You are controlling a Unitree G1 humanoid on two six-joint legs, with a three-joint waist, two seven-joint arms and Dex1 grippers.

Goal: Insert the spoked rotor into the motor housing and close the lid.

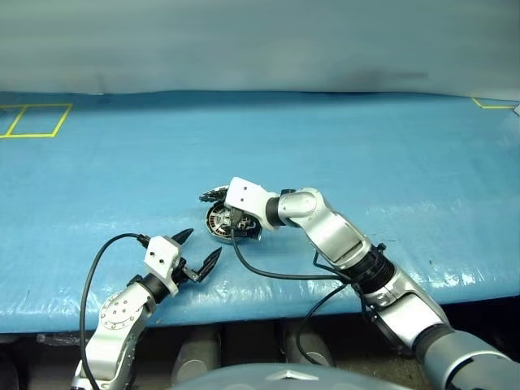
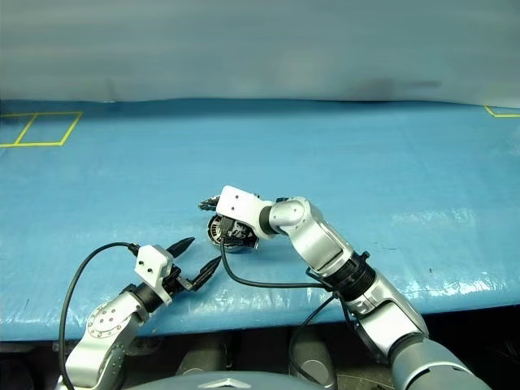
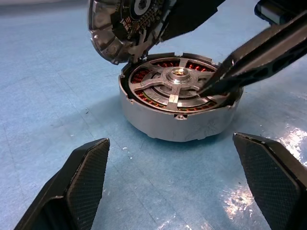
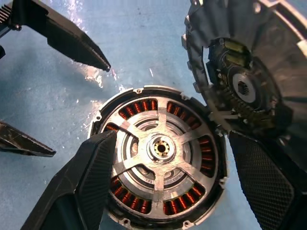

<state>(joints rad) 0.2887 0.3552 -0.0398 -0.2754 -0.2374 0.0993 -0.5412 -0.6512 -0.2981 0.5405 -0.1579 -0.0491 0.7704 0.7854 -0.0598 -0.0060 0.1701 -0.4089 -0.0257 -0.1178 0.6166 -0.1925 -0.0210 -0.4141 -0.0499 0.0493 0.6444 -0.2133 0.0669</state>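
Right pincer [image 1: 230, 218] covers much of the motor housing [image 3: 175, 103] in the head views; its fingers are spread over it, pinching nothing. The spoked rotor [image 4: 160, 148] sits inside the housing, and the lid [image 3: 120, 24] stands tilted at its far edge, partly cut off. Left pincer [image 1: 197, 253] is spread, near the blue desk [image 1: 366, 146] front edge. Open desk all round.

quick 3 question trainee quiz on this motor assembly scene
1. True or false: the silvery spoked rotor already sits inside the round metal motor housing with copper windings.
2. How does the dull grey round lid stand? A flat on the housing; B tilted up beside the housing's rim; C far away on the blue table.
3. Which gripper hangs above the housing with spread fingers?

Key: 1 true. 2 B. 3 the right gripper; the left gripper waits open nearby.
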